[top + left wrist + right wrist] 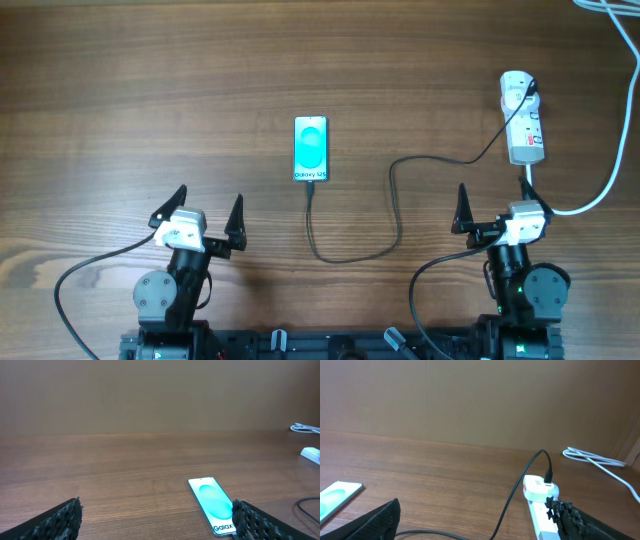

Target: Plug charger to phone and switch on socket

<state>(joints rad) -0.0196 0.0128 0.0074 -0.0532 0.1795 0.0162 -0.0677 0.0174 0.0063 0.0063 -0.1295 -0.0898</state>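
Illumination: even, diffuse, warm. Shadows on the table point(150, 100): faint, soft-edged. The phone point(311, 148) screen glows bright, slightly overexposed. All 3 views sharp; wrist-view foregrounds slightly soft.

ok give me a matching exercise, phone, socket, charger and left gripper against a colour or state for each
Things:
1. phone
2. socket
3. charger
4. left gripper

Colour or state:
A. white, over on the right side
B. open, holding nothing
C. black, thin and looping
D. turquoise screen lit up

Pairs: 1-D, 2-A, 3-C, 4-B
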